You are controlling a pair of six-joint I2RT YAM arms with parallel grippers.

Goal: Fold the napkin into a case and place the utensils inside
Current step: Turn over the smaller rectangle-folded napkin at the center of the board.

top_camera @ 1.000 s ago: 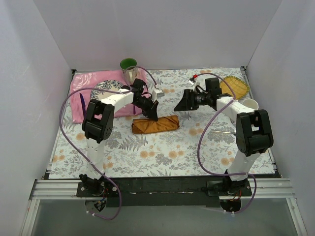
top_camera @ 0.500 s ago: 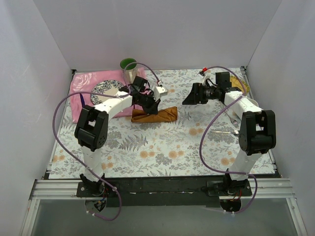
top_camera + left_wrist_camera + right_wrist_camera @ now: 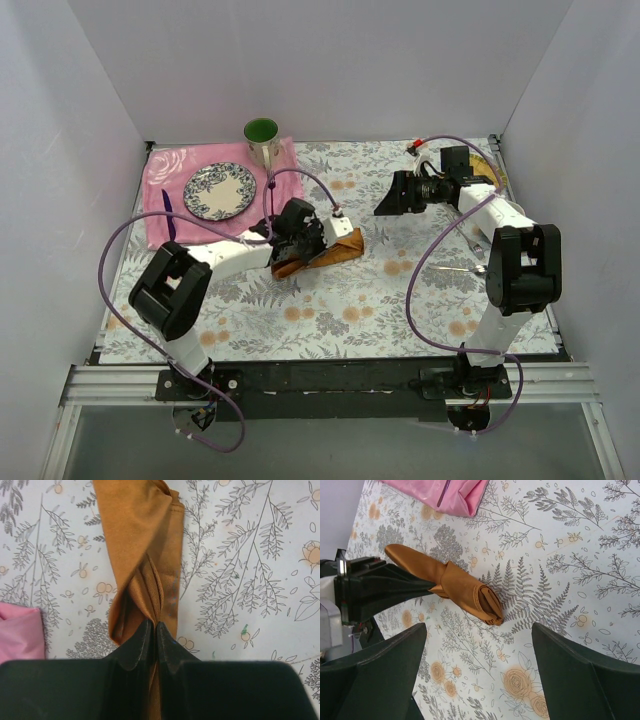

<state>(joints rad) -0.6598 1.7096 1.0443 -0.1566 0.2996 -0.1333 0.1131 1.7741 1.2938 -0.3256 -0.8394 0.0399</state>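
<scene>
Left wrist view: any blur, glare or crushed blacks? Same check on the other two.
Left wrist: rust-orange satin napkin sharp, weave readable, no glare; the black jaws of the left gripper, shut on it, are underexposed. Right wrist: napkin and floral-print tablecloth crisp; the open jaws of the right gripper dark and slightly soft. Top external: even diffuse light, only faint shadows on the tablecloth.

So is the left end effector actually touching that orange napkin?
Touching. The left wrist view shows the left end effector shut on a fold of the napkin, with the cloth pinched in its closed jaws.
</scene>
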